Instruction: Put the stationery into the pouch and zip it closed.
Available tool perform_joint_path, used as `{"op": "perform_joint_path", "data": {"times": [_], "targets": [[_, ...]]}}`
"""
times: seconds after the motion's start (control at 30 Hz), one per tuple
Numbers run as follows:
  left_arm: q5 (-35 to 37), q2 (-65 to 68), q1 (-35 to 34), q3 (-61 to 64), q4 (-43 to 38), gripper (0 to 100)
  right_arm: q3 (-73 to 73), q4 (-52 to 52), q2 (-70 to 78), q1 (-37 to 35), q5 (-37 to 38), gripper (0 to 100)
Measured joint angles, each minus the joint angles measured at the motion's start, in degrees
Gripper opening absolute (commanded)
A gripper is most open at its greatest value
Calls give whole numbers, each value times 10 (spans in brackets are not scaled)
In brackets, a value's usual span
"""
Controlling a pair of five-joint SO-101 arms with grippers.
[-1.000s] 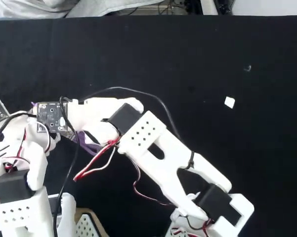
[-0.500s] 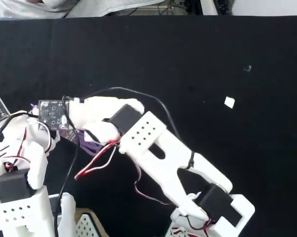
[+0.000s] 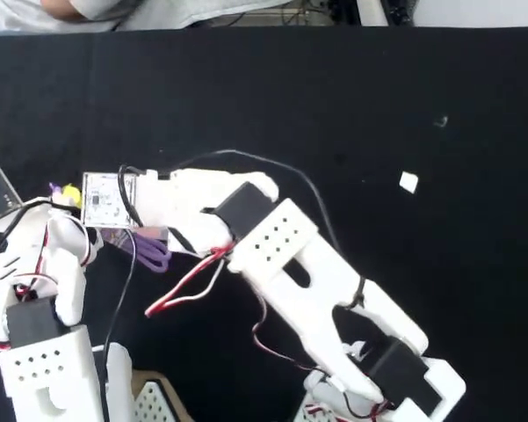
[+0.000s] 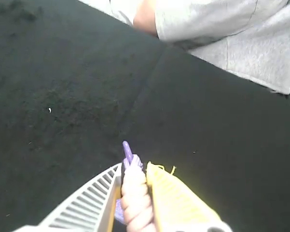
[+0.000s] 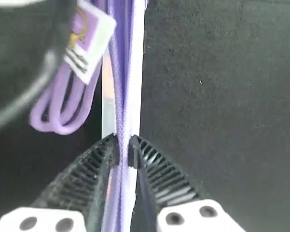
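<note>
found the right gripper (image 5: 123, 142) pinched narrow on the pouch (image 5: 125, 87), black ridged fingers (image 5: 152, 162) closed on a thin purple strip with a woven, cord-like ridge along it. judged that ridge to be the zip line, and the grip there a fit for drawing it shut. noted a smooth, rubbery purple cord loop (image 5: 58, 116) hanging beside the strip, and a small white tag (image 5: 89, 38) set flat near its far end.

found the left gripper (image 4: 133, 166) shut as well, one white ribbed finger (image 4: 99, 188) and one yellow finger (image 4: 171, 198) pressed on a soft purple tab (image 4: 127, 151) whose tip poked out past the fingertips. could not tell whether that tab was the pouch's end or a zip pull. judged the hold to be an anchor, keeping the soft fabric taut while the other side works along it.

placed the pouch, in the high view, at the left of the middle, mostly under the right arm (image 3: 290, 255), with its loop showing below the wrist. saw the left arm (image 3: 44, 290) at the lower left, its yellow finger meeting the pouch's left end.

saw the bench (image 3: 334, 105) covered in matte black cloth, with one small white blocky piece (image 3: 408, 182) lying well apart at the right; possibly stationery not yet packed, too small to say.
</note>
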Motion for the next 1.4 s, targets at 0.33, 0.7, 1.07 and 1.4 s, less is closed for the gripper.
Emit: {"op": "perform_joint_path", "data": {"times": [0.33, 0.7, 1.07, 1.4], "targets": [[-33, 0, -61, 18, -26, 30, 4, 8, -1, 47, 0, 11], [-90, 0, -89, 51, -26, 30, -6, -15, 48, 52, 0, 11], [-93, 0, -102, 69, -27, 30, -6, -33, 60, 41, 0, 15], [-93, 0, -107, 74, -27, 30, -33, -30, 109, 28, 0, 34]]}}
